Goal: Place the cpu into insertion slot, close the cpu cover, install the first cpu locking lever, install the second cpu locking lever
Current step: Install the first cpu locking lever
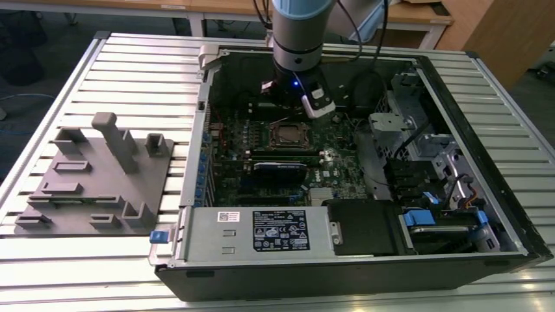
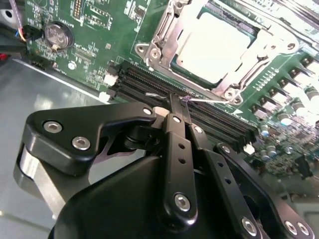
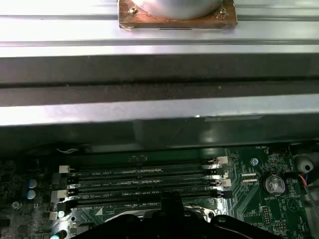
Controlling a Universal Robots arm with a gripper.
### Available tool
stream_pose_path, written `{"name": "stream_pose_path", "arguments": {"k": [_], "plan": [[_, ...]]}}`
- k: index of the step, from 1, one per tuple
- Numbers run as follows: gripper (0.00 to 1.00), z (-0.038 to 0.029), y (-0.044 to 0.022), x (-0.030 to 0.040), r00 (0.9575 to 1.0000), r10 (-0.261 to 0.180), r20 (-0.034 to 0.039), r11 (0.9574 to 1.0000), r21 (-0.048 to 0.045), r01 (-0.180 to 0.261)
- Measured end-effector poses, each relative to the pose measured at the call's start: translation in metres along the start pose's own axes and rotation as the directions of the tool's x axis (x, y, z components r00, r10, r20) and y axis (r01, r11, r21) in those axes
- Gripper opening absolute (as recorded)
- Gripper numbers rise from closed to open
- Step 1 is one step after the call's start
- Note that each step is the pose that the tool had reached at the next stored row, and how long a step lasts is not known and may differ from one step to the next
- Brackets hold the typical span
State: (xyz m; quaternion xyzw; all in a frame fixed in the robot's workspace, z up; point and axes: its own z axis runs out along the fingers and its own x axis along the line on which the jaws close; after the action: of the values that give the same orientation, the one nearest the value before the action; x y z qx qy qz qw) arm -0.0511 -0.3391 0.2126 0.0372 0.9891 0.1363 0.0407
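Black gripper, jaws closed, beside the silver-rimmed insertion slot
The dull silver square cpu sits in that slot under the windowed metal cpu cover; the tips lie just off its edge, perhaps pinching a thin wire lever.

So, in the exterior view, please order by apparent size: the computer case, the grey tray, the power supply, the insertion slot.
Largest to smallest:
1. computer case
2. grey tray
3. power supply
4. insertion slot

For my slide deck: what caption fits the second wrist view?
Black gripper near long black memory slots, beside the square silver-grey cpu framed by its thin silver metal cpu cover.
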Motion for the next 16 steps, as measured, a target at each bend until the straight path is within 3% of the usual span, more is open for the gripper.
{"name": "stream_pose_path", "arguments": {"k": [8, 16], "plan": [[0.10, 0.0119, -0.0038, 0.0031, 0.9981, 0.057, 0.0242, 0.9983, 0.0031, -0.058], [0.10, 0.0166, -0.0046, 0.0056, 0.9895, 0.136, 0.0505, 0.9907, 0.0078, -0.136]]}}
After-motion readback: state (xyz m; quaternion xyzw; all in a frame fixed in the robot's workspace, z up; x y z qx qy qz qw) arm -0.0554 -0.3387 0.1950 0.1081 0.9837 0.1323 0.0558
